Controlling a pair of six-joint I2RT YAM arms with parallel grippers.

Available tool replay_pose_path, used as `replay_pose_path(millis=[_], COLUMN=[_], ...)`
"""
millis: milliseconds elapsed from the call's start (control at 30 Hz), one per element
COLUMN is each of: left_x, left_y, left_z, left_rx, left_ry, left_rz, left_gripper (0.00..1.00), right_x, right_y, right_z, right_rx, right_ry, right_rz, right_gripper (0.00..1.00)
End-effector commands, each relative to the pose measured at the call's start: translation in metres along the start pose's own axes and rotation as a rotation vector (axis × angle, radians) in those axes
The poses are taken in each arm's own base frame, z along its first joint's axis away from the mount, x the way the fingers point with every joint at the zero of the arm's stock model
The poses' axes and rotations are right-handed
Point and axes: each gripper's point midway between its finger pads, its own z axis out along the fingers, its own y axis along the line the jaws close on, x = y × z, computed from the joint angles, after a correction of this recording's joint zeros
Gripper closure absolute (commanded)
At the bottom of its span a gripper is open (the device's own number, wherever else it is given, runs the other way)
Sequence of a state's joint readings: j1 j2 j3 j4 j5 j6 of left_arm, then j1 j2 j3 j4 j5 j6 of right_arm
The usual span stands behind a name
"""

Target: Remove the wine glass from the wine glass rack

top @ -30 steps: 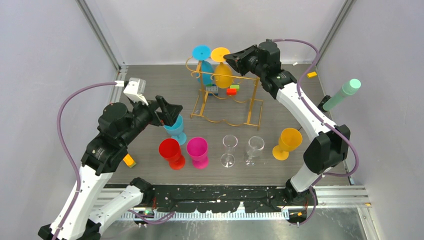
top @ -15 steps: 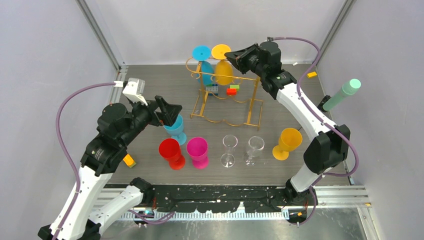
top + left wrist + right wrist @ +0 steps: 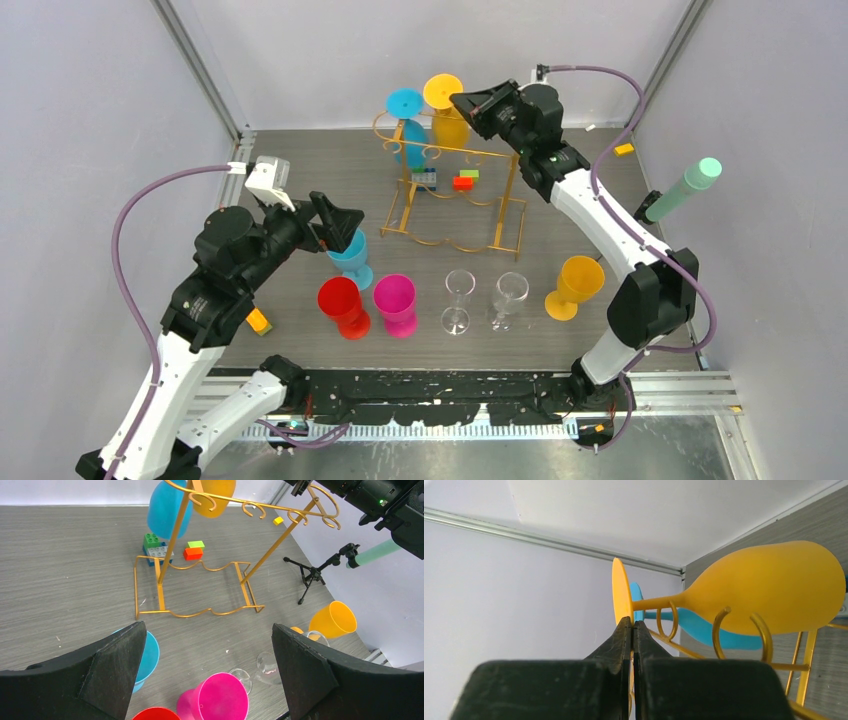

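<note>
The yellow wine glass [image 3: 769,587] hangs foot up, its stem among the hooks of the gold wine glass rack [image 3: 173,540]. The right gripper [image 3: 631,622] is pinched shut on the foot's rim, the part standing clear of the wire, likely so the stem can slide out. One blue glass [image 3: 696,630] hangs just beyond it. Six more glasses [image 3: 395,297] stand far below; over the cyan glass [image 3: 150,655] the left gripper [image 3: 208,627] gapes wide, empty.

The right jaws, slightly apart a second ago, have pinched shut on the rim of the yellow wine glass [image 3: 450,125] foot. They have since risen and drawn back, and the glass between them now sits higher on the wine glass rack [image 3: 513,195] than before
</note>
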State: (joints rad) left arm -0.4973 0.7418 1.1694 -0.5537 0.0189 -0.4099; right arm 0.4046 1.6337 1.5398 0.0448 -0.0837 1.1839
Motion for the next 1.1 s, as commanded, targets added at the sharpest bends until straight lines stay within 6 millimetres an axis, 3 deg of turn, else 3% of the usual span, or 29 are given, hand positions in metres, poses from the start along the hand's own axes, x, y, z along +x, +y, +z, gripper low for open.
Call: replay_pose_path(millis=[0, 300, 533, 833, 1067], left_x=[-0.01, -0.013, -0.013, -0.013, -0.018], left_y=[0.0, -0.001, -0.003, -0.011, -0.022], left_z=[-0.001, -0.001, -0.003, 0.001, 0.004], left_rx=[0.001, 0.004, 0.01, 0.044, 0.088], left_ry=[-0.042, -0.049, -0.052, -0.048, -0.058], left_rz=[0.018, 0.016, 0.003, -0.043, -0.126], left_gripper=[0.0, 0.0, 0.0, 0.0, 0.0], right_x=[-0.03, -0.035, -0.05, -0.051, -0.05], right_y=[0.038, 0.044, 0.062, 0.11, 0.162], right_z=[0.001, 0.012, 0.001, -0.037, -0.096], right_rx=[-0.12, -0.151, -0.163, -0.229, -0.385], right_ry=[-0.129, -0.152, -0.22, -0.254, -0.226], right_rz=[-0.062, -0.083, -0.117, -0.227, -0.196], right_gripper=[1.0, 1.0, 1.0, 1.0, 1.0])
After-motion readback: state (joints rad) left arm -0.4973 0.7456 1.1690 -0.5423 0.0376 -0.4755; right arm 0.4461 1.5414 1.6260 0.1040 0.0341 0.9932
